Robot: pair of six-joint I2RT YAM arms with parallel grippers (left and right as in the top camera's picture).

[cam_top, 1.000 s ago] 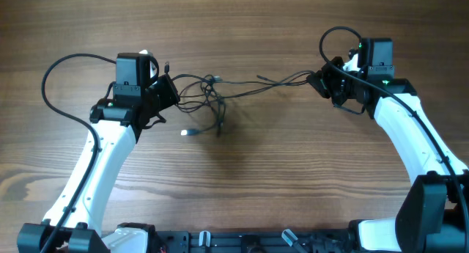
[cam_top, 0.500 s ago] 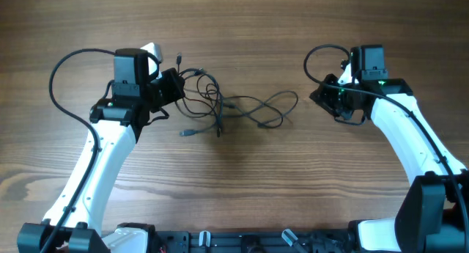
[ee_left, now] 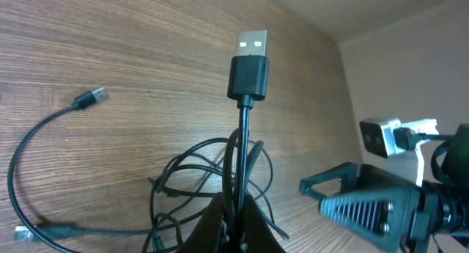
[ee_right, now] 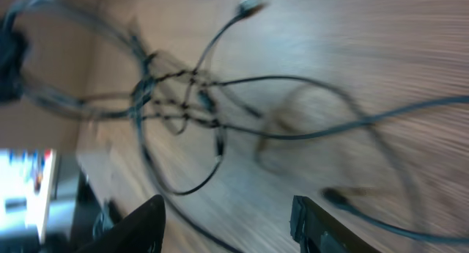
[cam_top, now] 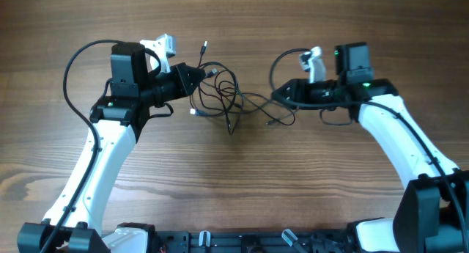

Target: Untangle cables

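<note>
A thin black cable [ee_left: 242, 147] is pinched in the left gripper [ee_left: 238, 231], its glossy USB plug [ee_left: 249, 66] jutting beyond. The right gripper [ee_right: 229, 227] is held spread; ahead, the wiry tangle [ee_right: 176, 106] is blurred against grained wood [ee_right: 381, 55].

The bench [cam_top: 234, 180] is brown wood. Its grain runs from the side of the left jaws across to the side of the right jaws, and it spreads beneath and around both. Ahead of the left jaws the bench [ee_left: 110, 55] ends at a pale wall [ee_left: 418, 26]. Under the right jaws the bench [ee_right: 381, 40] is blurred, and a bright patch [ee_right: 26, 183] to one side is too smeared to identify.
</note>
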